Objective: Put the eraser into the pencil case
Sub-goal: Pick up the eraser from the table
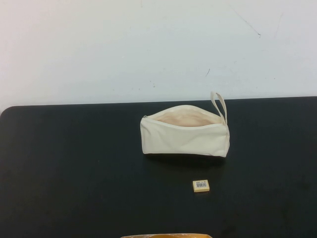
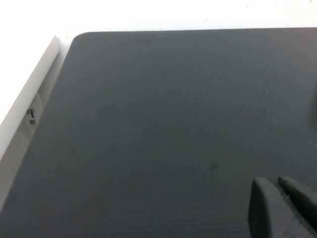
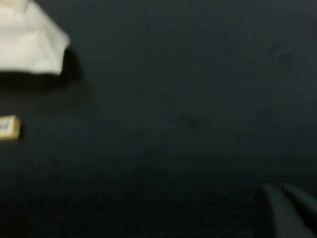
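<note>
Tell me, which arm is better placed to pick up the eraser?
The right. The right gripper, shut, has the eraser and pencil case in its view; the left gripper faces only bare table.

The eraser (image 1: 200, 186) lies alone on the dark bench (image 1: 74, 168), apart from the pencil case (image 1: 184, 135) behind it, with bare surface on every side for a gripper to come down. The pouch's mouth gapes upward, unblocked; only its loop strap (image 1: 219, 105) stands up at the right end.
</note>
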`<move>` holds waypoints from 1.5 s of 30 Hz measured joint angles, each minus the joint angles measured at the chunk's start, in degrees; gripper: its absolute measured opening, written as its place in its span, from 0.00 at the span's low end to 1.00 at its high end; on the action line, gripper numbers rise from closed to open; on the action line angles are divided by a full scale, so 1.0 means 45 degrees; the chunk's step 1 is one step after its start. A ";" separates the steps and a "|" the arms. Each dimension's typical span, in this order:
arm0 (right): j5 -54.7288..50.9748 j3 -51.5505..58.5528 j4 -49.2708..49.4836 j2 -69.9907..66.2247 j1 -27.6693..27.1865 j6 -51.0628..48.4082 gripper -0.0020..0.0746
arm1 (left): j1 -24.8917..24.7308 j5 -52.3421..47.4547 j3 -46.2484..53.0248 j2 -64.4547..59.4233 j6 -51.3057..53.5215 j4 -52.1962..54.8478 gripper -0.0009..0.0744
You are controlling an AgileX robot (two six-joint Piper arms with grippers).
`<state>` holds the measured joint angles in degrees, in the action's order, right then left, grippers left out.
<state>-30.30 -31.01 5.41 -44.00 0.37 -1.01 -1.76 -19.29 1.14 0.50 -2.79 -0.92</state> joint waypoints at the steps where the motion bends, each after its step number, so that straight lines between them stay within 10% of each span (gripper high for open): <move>1: 0.0000 0.0000 0.0394 -0.0318 0.0000 -0.0469 0.02 | 0.0000 0.0000 0.0000 0.0000 0.0000 0.0000 0.01; 14: -0.2776 -0.3223 0.4221 -0.6379 0.0097 -0.7063 0.02 | 0.0000 0.0000 0.0000 0.0000 0.0000 0.0000 0.01; 30: -0.3555 -0.8655 0.3620 -1.2249 0.5041 -0.7667 0.02 | 0.0000 0.0000 0.0000 0.0000 0.0000 0.0000 0.01; 45: -0.2572 -0.9510 0.3674 -1.3884 0.5805 -1.0624 0.06 | 0.0000 0.0000 0.0000 0.0000 0.0000 0.0000 0.01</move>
<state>-41.88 -73.80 21.94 -106.48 26.49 -48.82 -1.76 -19.29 1.14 0.50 -2.79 -0.92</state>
